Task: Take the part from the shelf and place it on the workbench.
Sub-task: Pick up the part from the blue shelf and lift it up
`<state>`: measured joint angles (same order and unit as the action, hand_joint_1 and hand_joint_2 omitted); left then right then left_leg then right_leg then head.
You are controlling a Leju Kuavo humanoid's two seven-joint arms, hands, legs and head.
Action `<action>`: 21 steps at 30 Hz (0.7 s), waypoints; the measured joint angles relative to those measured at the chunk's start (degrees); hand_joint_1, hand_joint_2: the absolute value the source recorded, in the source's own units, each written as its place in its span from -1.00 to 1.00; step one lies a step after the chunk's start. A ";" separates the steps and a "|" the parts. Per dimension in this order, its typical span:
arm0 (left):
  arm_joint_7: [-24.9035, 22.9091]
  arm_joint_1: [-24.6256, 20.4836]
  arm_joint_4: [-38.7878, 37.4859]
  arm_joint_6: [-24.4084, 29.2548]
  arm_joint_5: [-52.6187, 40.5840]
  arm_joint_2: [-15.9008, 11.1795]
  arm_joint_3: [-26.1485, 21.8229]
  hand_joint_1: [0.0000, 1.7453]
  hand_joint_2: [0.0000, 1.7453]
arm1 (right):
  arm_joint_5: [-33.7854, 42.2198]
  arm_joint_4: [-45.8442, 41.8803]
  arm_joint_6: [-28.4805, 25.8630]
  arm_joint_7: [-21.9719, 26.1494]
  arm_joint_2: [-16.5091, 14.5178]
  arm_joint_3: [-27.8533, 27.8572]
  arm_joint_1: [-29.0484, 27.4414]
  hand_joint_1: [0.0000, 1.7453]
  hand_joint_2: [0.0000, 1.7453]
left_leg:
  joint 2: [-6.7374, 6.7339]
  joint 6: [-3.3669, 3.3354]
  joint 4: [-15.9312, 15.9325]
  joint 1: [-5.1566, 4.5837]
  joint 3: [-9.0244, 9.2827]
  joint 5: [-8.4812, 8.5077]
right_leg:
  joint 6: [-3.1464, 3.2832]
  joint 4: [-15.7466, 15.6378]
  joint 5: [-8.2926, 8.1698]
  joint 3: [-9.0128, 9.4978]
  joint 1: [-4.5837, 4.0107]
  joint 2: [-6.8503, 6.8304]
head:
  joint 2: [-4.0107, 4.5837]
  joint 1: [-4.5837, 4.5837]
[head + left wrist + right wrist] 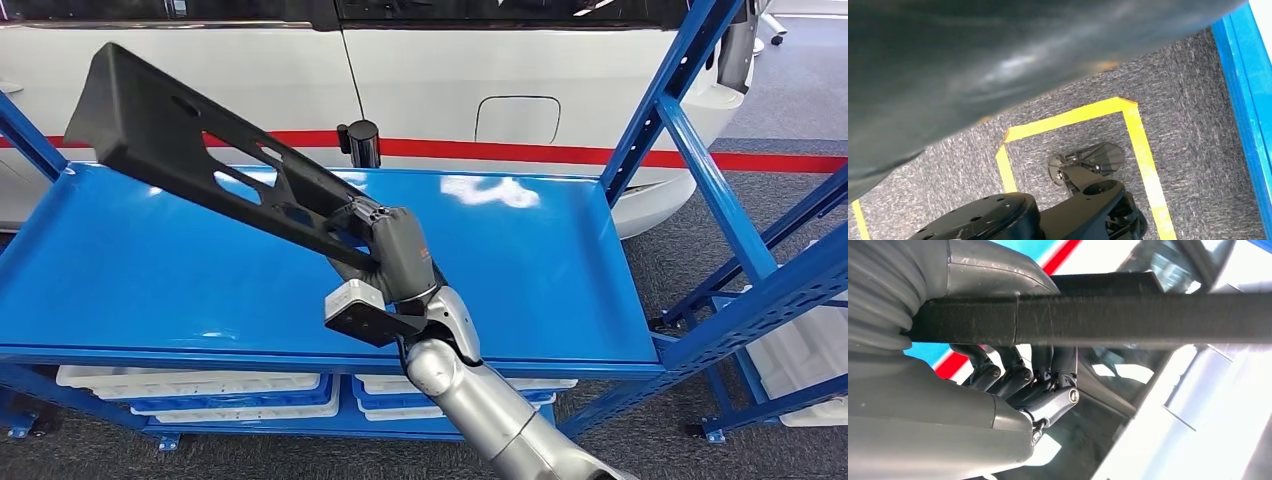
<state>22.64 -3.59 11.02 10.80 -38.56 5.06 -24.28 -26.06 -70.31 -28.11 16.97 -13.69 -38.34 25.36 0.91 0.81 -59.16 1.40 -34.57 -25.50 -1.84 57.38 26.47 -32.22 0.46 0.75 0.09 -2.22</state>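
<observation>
1. The part (210, 165) is held aloft over the blue shelf (520, 270), tilted up to the far left.
2. The right robot hand (385, 245) is closed around its near end.
3. The carrying step is judged underway; next, a turn toward the worktop is called for.
4. The left robot hand's state cannot be told.

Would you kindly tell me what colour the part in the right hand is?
Matte black; the part shows best in the head view, held by the right hand.

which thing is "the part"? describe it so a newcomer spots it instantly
Start at the blue shelf in front of the white car. Above its surface, the right hand grips one end of the part: a long flat black bracket with cutouts, tilted upward to the left.
</observation>
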 joint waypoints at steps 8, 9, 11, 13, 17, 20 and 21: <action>0.16 0.07 0.00 0.21 -0.46 0.32 -0.16 -1.00 -1.00 | 2.83 -10.85 -0.87 1.55 3.81 1.26 -3.99 1.00 1.00 | -0.02 -0.01 -0.01 0.00 -0.18 0.05 | -0.02 0.01 -0.04 0.19 0.00 0.01 | -0.01 -0.01; 0.16 0.08 0.00 0.26 -0.48 0.33 -0.19 -1.00 -1.00 | 3.94 -11.66 -0.80 1.97 4.09 1.35 -4.31 1.00 1.00 | -0.01 -0.01 0.00 0.00 -0.19 0.05 | -0.01 0.01 -0.03 0.18 0.00 0.00 | -0.01 -0.01; 0.22 0.13 0.00 0.42 -0.56 0.34 -0.43 -1.00 -1.00 | 6.96 -13.53 -0.29 3.11 4.68 1.70 -5.02 1.00 1.00 | -0.01 -0.01 0.00 0.00 -0.23 0.05 | -0.01 0.01 -0.02 0.15 0.00 0.00 | 0.00 -0.01; 0.40 0.27 0.00 0.56 -0.76 0.34 -0.78 -1.00 0.00 | 10.48 -15.82 0.87 4.43 5.33 2.16 -5.87 1.00 1.00 | -0.01 -0.01 0.01 0.00 -0.25 0.05 | 0.00 0.01 -0.02 0.12 0.00 0.00 | 0.00 -0.01; 1.10 0.64 0.00 0.33 -0.99 0.34 -1.46 -1.00 1.00 | 16.15 -21.62 4.02 6.46 7.01 2.49 -7.85 1.00 1.00 | -0.01 -0.01 0.01 0.00 -0.28 0.04 | 0.00 0.01 -0.02 0.10 0.00 0.00 | 0.01 -0.01; 1.60 0.94 0.00 0.08 -1.12 0.34 -1.85 -1.00 1.00 | 17.90 -25.53 5.40 7.26 8.30 2.46 -8.93 1.00 1.00 | -0.01 -0.01 0.01 0.00 -0.29 0.04 | 0.00 0.01 -0.02 0.09 0.01 0.00 | 0.00 -0.01; 1.67 1.03 0.00 0.11 -1.25 0.34 -1.92 -1.00 1.00 | 18.29 -26.69 5.81 7.57 8.70 2.46 -9.29 1.00 1.00 | -0.01 -0.01 0.01 0.00 -0.29 0.04 | 0.00 0.01 -0.02 0.09 0.01 0.00 | 0.00 -0.01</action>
<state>24.31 -2.56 11.02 10.91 -39.80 5.40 -26.21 -7.77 -97.00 -22.30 24.54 -4.99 -35.88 16.08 0.90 0.80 -59.15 1.39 -34.86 -25.45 -1.84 57.39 26.45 -32.12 0.47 0.74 0.09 -2.23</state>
